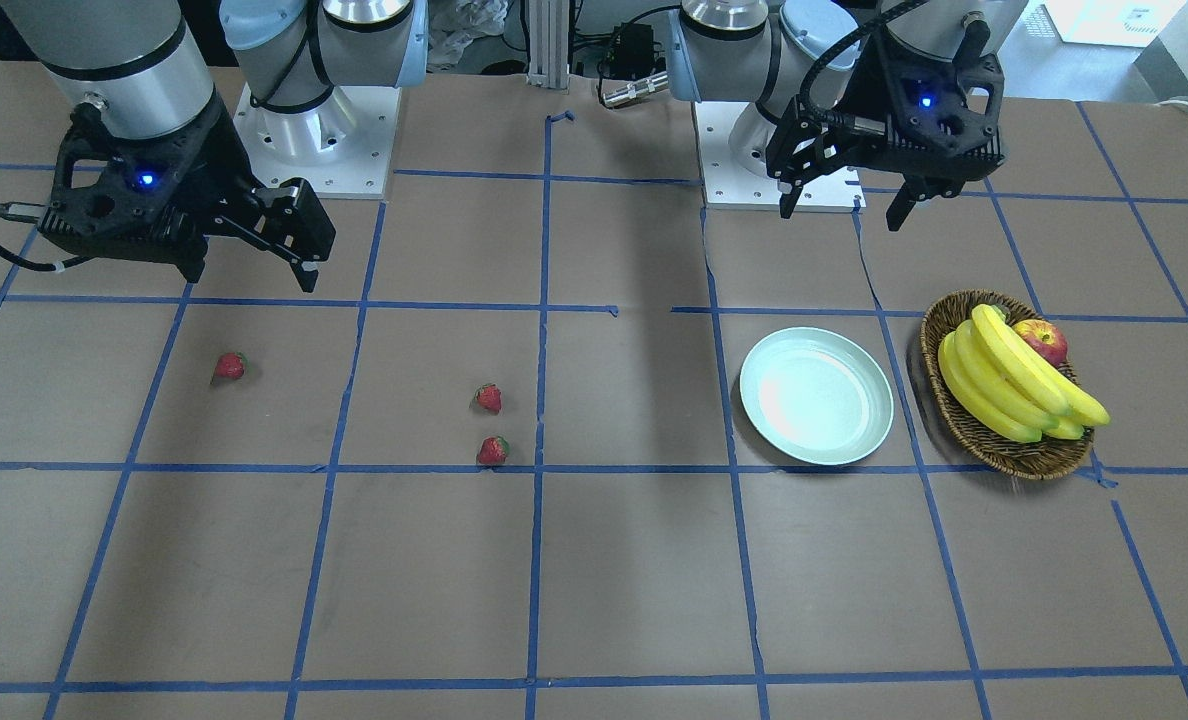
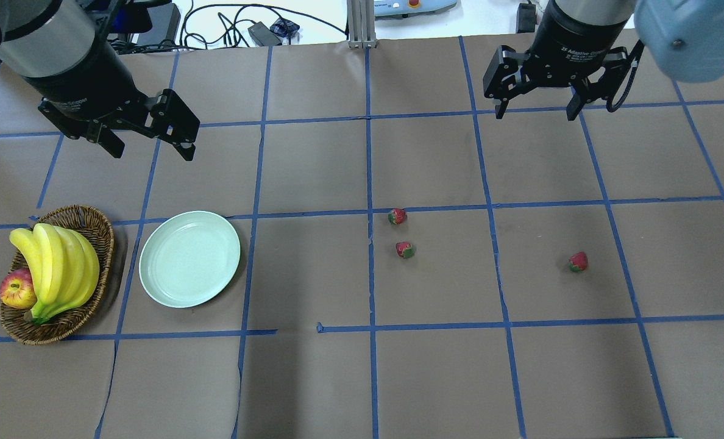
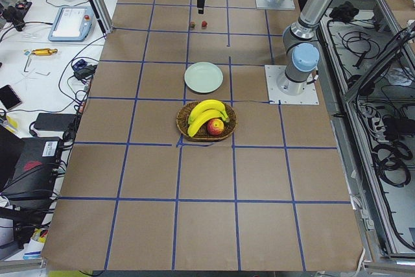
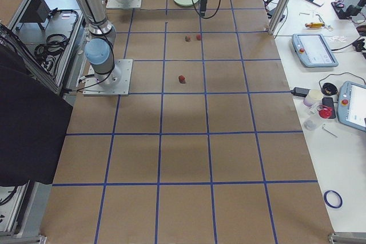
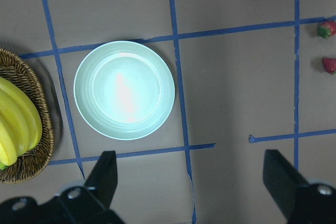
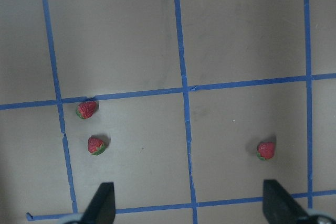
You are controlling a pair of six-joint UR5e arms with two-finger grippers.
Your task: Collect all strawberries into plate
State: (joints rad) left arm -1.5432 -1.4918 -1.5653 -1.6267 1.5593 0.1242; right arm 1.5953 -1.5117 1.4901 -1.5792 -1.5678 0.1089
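Note:
Three small red strawberries lie on the brown table: two close together near the middle (image 2: 397, 216) (image 2: 404, 249) and one apart on the right (image 2: 578, 261). The right wrist view shows all three (image 6: 86, 109) (image 6: 96, 145) (image 6: 266, 150). The pale mint plate (image 2: 189, 258) stands empty on the left, also in the left wrist view (image 5: 124, 89). My left gripper (image 2: 153, 149) is open and empty, raised behind the plate. My right gripper (image 2: 535, 114) is open and empty, raised behind the strawberries.
A brown wicker basket (image 2: 103, 241) with yellow bananas (image 2: 57, 268) and a red apple (image 2: 17, 288) stands just left of the plate. Blue tape lines grid the table. The arm bases stand at the table's robot side.

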